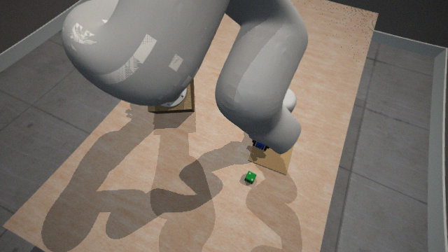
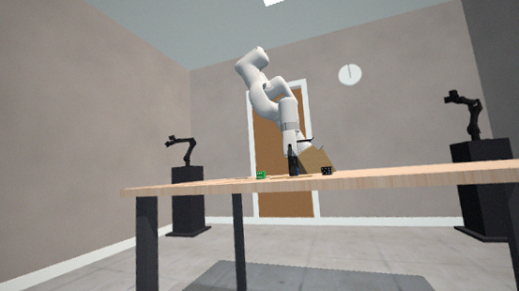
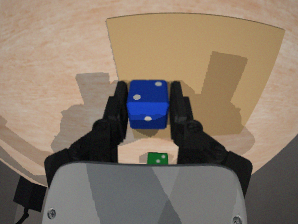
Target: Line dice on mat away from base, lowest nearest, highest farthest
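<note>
A blue die (image 1: 260,144) (image 3: 148,103) rests on the tan mat (image 1: 276,162) (image 3: 200,43), near the mat's edge on my side. My gripper (image 3: 149,94) (image 1: 260,148) (image 2: 294,170) stands straight down around it, with the fingers slightly apart from its two sides, so it is open. A green die (image 1: 250,177) (image 2: 261,174) (image 3: 157,159) lies on the bare table just off the mat. A black die (image 2: 327,170) sits on the table on the other side of the gripper; the arm hides it in the overhead view.
The wooden table (image 1: 122,182) (image 2: 385,179) carries the arm's base block (image 1: 171,105). The big arm links hang over the table's middle. Two small black arms on pedestals (image 2: 185,171) (image 2: 476,145) stand off the table at either side.
</note>
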{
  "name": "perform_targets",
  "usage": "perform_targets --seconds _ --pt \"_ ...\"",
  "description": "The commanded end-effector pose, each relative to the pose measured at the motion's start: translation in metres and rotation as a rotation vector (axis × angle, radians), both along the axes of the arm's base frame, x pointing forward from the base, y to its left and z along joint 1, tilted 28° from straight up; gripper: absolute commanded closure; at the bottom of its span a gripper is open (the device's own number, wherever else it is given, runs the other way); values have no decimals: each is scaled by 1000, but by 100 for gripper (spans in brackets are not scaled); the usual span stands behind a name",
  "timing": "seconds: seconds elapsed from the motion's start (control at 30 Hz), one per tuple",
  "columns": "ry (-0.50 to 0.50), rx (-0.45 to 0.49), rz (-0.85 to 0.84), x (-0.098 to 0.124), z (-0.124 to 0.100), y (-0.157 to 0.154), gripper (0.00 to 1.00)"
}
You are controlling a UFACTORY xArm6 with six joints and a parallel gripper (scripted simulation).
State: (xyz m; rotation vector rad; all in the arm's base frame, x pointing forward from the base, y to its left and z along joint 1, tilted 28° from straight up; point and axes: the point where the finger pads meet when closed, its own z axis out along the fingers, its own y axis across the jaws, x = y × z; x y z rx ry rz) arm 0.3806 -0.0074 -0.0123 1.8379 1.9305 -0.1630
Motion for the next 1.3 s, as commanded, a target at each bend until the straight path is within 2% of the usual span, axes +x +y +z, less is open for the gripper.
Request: perform_targets --seconds 0.0,0.1,0.13,0.67,0.83,1.13,1.27 --pt "-2 1 1 1 1 0 57" --pt "-2 1 1 1 1 0 57" --pt "-2 1 1 1 1 0 53" --pt "-2 1 1 0 5 2 53" --pt "-2 1 1 -5 21 9 53" --pt "-2 1 1 -17 62 28 53" --pt "-2 1 1 -19 69 31 53"
